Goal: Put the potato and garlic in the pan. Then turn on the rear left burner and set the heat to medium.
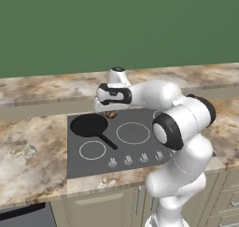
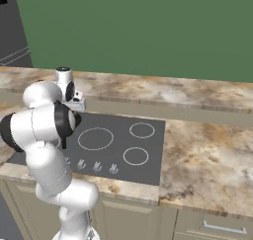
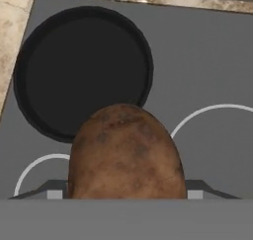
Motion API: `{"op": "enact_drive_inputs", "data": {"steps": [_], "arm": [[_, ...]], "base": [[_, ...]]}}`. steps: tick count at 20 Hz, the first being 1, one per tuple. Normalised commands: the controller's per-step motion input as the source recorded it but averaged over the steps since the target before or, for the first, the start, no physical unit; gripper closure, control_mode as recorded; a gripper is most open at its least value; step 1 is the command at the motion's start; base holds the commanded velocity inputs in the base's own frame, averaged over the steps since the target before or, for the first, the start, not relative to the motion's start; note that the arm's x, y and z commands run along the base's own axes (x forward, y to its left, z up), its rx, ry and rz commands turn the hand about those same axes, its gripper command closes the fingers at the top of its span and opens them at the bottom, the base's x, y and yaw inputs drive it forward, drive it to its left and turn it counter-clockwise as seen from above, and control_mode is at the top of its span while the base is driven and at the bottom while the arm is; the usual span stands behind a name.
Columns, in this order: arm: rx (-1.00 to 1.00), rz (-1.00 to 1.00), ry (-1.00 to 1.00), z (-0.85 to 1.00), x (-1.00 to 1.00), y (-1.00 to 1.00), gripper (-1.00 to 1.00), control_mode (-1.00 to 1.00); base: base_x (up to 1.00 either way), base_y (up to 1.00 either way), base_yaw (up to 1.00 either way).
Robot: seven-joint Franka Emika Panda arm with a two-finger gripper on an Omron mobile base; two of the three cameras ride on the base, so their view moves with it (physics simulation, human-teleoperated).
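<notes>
Above the cooktop (image 1: pixel 140 146), gripper (image 3: pixel 126 192) holds potato (image 3: pixel 126 152) beside pan (image 3: pixel 83 71).

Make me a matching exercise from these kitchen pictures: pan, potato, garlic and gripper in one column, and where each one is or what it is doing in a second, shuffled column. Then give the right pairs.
Things:
1. pan
2. potato
3. garlic
4. gripper

Place or state:
A. lying on the marble counter, left of the cooktop
B. held up in the air, above the cooktop
C. empty, sitting on the rear left burner
D. closed on a brown lump, beside the pan's rim

Pairs: 1-C, 2-B, 3-A, 4-D
</notes>
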Motion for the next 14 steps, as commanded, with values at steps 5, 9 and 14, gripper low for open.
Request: {"op": "enact_drive_inputs", "data": {"steps": [5,9,14], "arm": [[-0.08,0.0,0.02,-0.03,0.24,0.26,1.0,-1.0],[0.0,0.0,0.0,-0.23,0.13,0.14,1.0,-1.0],[0.0,0.0,0.0,-0.44,0.27,0.15,1.0,-1.0]], "base": [[0.0,0.0,0.0],[0.0,0.0,0.0],[0.0,0.0,0.0]]}}
